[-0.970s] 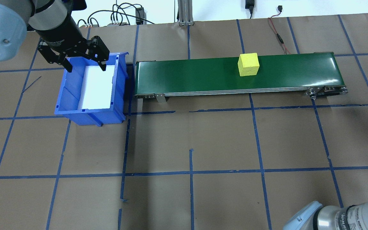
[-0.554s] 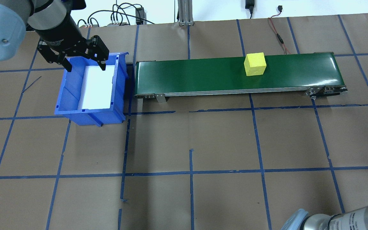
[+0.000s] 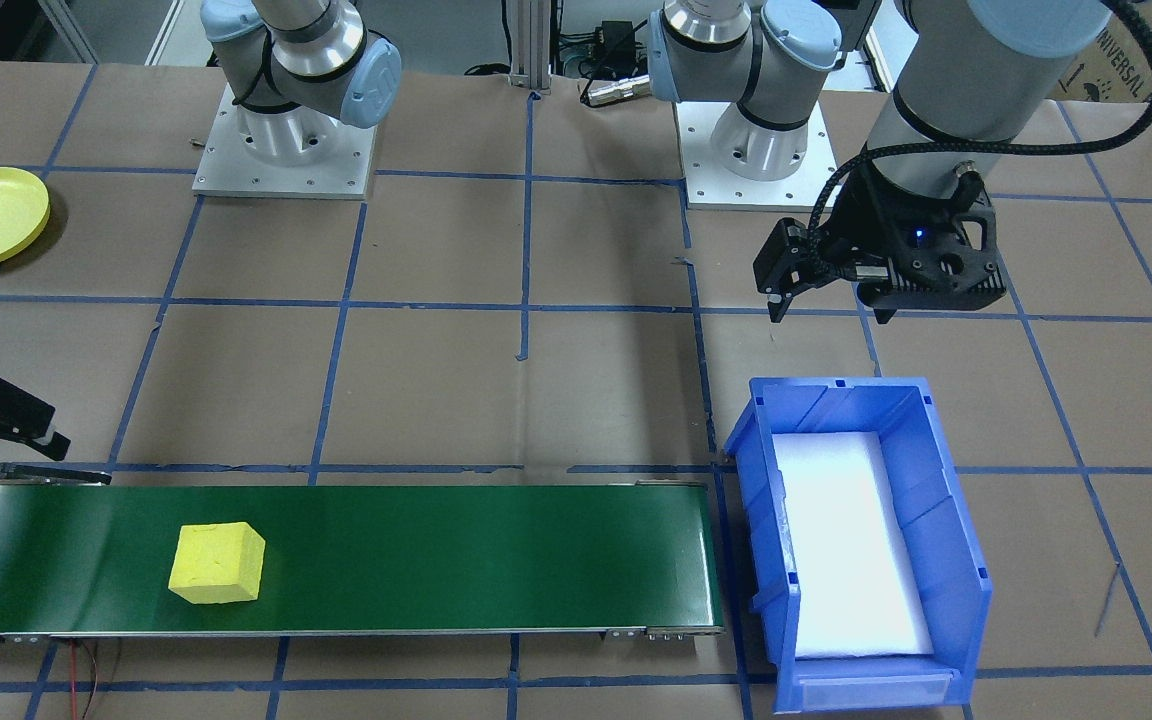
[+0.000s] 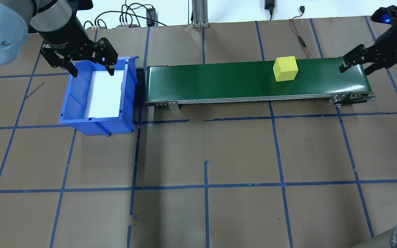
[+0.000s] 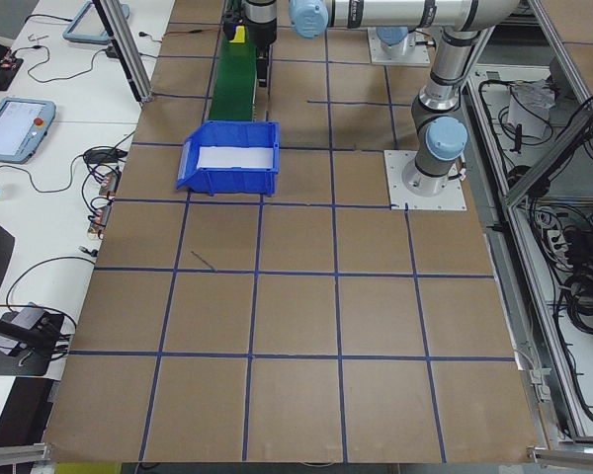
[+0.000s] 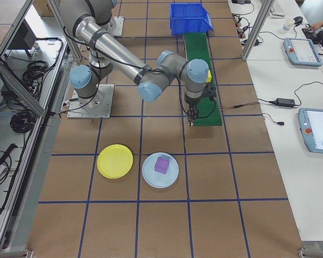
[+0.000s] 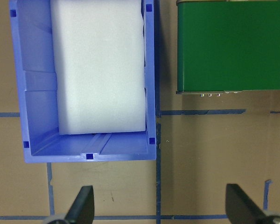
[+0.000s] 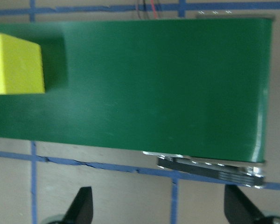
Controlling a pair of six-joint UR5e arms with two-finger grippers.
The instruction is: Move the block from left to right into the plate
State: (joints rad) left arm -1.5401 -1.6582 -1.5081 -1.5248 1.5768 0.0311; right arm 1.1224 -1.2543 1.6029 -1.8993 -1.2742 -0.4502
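Yellow block (image 4: 285, 69) resting on the green conveyor belt (image 4: 219, 81), toward the belt's right-hand end, with the right gripper (image 4: 357, 65) poised above that end and the left gripper (image 4: 91, 67) hovering over the far end of the blue bin (image 4: 97, 120), whose floor holds a white foam pad (image 7: 100, 65). Both sets of fingers are spread wide and hold nothing; in the right wrist view the two fingertips (image 8: 81, 205) frame bare tabletop just beside the belt edge, the block lying at the left margin. The yellow plate (image 6: 115, 160) sits on the tabletop well apart from the belt, beside a pale blue plate (image 6: 160, 170) carrying a purple block (image 6: 161, 164). The step in hand appears to be the pickup by the right arm. A sound grasp would centre the fingers over the block, align them square to two opposite faces rather than across corners, and descend low enough to bite the sides without touching the belt. If the belt is running, the closing point should be judged ahead of the block; the frames alone do not settle this. Release belongs over the yellow plate, not its pale blue neighbour.
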